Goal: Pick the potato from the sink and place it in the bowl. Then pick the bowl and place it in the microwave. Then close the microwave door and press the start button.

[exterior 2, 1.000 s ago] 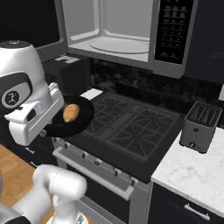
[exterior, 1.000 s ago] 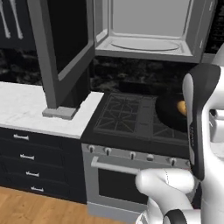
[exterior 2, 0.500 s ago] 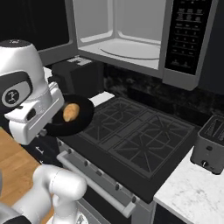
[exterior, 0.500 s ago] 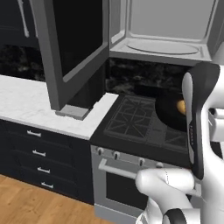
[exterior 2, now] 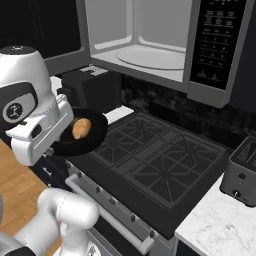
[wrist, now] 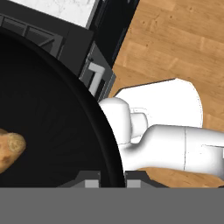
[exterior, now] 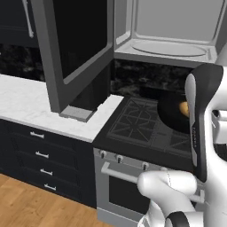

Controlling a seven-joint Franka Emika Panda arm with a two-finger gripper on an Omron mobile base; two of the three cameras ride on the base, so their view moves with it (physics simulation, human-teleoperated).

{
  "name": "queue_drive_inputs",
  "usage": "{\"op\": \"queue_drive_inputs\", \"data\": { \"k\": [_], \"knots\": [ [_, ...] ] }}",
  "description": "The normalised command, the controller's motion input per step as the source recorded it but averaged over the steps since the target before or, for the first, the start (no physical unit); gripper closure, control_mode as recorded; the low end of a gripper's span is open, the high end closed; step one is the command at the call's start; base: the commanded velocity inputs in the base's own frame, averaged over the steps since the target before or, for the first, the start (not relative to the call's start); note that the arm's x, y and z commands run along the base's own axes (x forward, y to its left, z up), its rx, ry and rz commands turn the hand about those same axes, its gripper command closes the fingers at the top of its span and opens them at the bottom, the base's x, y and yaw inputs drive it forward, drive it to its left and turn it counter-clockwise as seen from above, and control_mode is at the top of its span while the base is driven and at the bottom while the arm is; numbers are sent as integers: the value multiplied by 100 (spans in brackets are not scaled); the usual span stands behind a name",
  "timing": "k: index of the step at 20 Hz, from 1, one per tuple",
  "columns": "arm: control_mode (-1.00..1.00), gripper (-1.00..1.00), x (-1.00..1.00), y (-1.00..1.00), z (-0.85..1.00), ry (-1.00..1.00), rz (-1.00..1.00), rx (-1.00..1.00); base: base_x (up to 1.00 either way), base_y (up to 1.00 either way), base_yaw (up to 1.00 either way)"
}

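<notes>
My pincer [wrist: 112, 178] was clamped on the rim of the bowl [exterior 2: 82, 134] (raised above the stove [exterior 2: 150, 165]). The potato [exterior 2: 81, 128] lay inside. The microwave door [exterior: 73, 48] stood open.

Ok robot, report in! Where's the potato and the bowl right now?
Gripper shut on bowl rim, carried over the stove. Potato inside bowl. Microwave open above, door swung wide, nothing blocking.

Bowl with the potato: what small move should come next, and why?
Probably lift the bowl up and toward the microwave. The gripper pinches its rim, the potato lies inside, the bowl hangs below the cavity, and the microwave door stands open.
</notes>
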Motion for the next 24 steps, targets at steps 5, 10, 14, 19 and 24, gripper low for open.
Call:
{"op": "queue_drive_inputs", "data": {
  "k": [5, 10, 14, 19, 24],
  "knots": [
    [-100, 100, 31, 0, 0, 1, 2, 0, 18, 0, 1],
    [-100, 100, -21, 0, 34, -26, 0, 0, 0, 0, 0],
    [-100, 100, -16, 0, 59, -15, 0, 0, 0, 0, 0],
    [-100, 100, -9, 0, 62, -32, 0, 0, 0, 0, 0],
    [-100, 100, 5, 0, 48, -29, 0, 0, 0, 0, 0]
  ]
}}
